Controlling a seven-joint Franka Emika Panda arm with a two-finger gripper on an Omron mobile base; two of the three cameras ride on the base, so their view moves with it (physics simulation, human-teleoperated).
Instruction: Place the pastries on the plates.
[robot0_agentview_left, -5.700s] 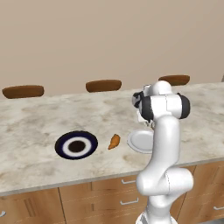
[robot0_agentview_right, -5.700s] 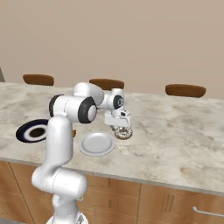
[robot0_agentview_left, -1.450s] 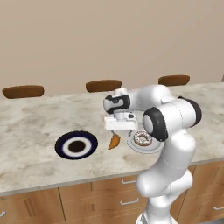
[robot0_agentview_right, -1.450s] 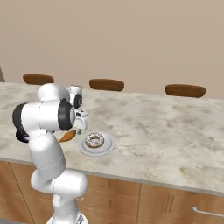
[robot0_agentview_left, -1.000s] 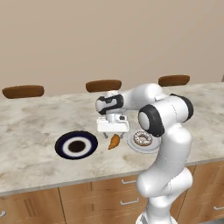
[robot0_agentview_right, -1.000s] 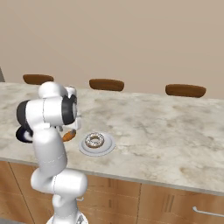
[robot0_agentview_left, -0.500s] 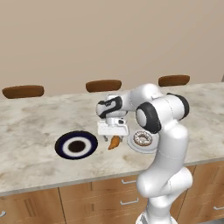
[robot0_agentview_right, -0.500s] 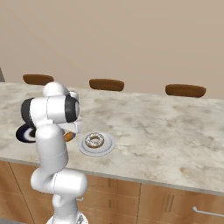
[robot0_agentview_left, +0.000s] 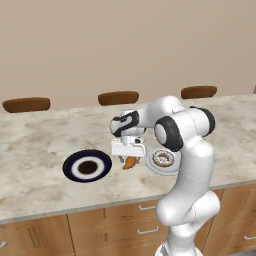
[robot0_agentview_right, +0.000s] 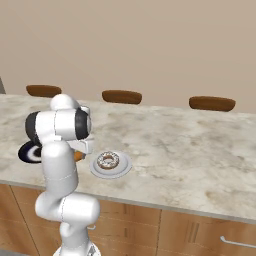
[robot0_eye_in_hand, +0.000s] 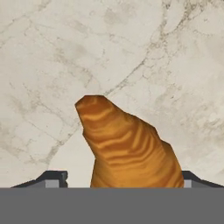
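A: Since the surface comes first, what carries everything?

B: A pale marbled desk crossing the middle of the left base view, wooden drawer fronts below it, a plain tan wall behind, and three brown stool tops along its far edge.

A: And the plates?

B: The white plate, centre-right in that view, holds the ring donut. The dark blue plate, centre-left, has nothing on it.

A: The other pastry?

B: The croissant sits between the plates, at lower centre of the hand view, one dark fingertip on each side of it.

A: Is the claw gripping?

B: The claw is down over it, jaws apart either side; whether they press it I cannot tell. The arm's white links hide most of the blue plate in the right base view.
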